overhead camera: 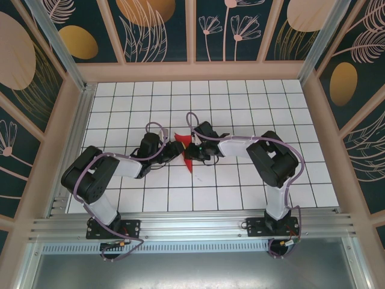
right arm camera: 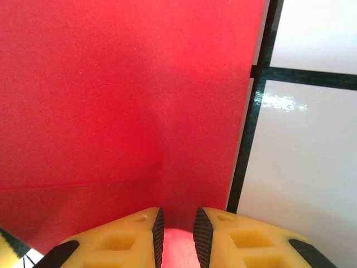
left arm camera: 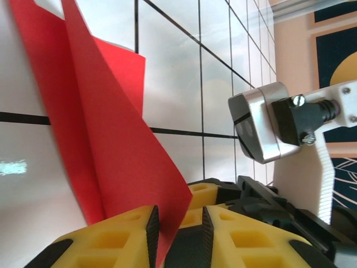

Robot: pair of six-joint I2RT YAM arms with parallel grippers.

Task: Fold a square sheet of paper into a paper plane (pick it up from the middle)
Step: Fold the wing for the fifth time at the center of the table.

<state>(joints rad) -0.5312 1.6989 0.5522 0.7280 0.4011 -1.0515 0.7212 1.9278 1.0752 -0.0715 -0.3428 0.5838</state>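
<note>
The square sheet of paper (overhead camera: 187, 164) is a folded, creased red shape at the table's middle, one point toward the near edge. My left gripper (overhead camera: 171, 150) meets it from the left and my right gripper (overhead camera: 191, 149) from the right. In the left wrist view a raised flap of the paper (left arm camera: 111, 139) stands between the jaws of the left gripper (left arm camera: 179, 218). It leans on the left pad, with a gap to the right pad. In the right wrist view the paper (right arm camera: 128, 100) lies flat under the right gripper (right arm camera: 177, 218), whose jaws are slightly apart with red showing between them.
The white gridded table (overhead camera: 240, 114) is ringed by wooden walls (overhead camera: 192, 71), with a metal rail (overhead camera: 192, 224) along the near edge. The right arm's silver wrist camera (left arm camera: 259, 123) hangs close in front of my left gripper.
</note>
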